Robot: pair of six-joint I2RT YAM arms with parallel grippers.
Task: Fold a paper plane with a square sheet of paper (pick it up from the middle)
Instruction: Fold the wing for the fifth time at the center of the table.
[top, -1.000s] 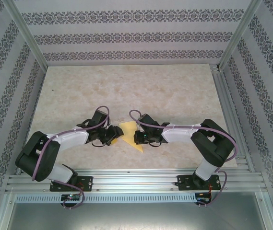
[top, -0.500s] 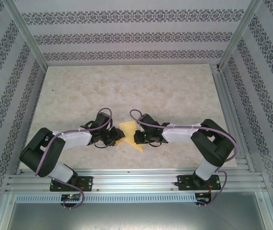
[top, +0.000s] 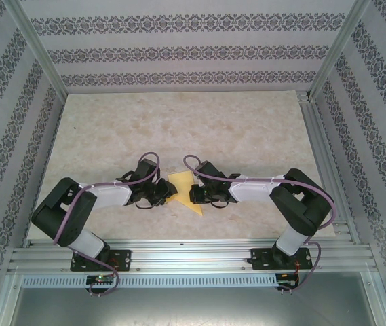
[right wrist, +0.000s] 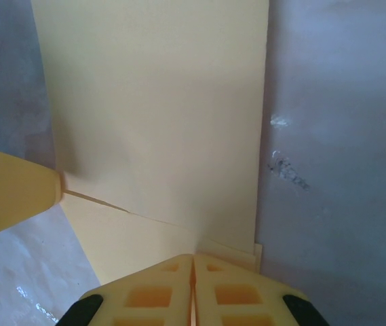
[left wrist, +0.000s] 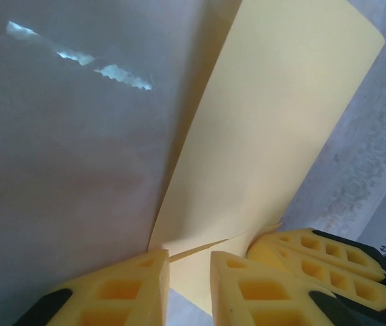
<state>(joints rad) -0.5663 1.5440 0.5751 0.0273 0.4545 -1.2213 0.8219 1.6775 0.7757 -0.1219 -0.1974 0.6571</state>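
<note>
So, big beige marble-look tabletop (top: 179,122), and both white-and-black arms reach in over it: left arm (top: 104,197) and right arm (top: 254,189). Between them, toward the table's near edge, lies the thin yellow sheet of paper (top: 180,183), partly folded. Right gripper (right wrist: 193,261) is clamped tight on the paper's edge. Left gripper (left wrist: 189,261) shows only a narrow gap, with a raised paper edge running into it.
</note>
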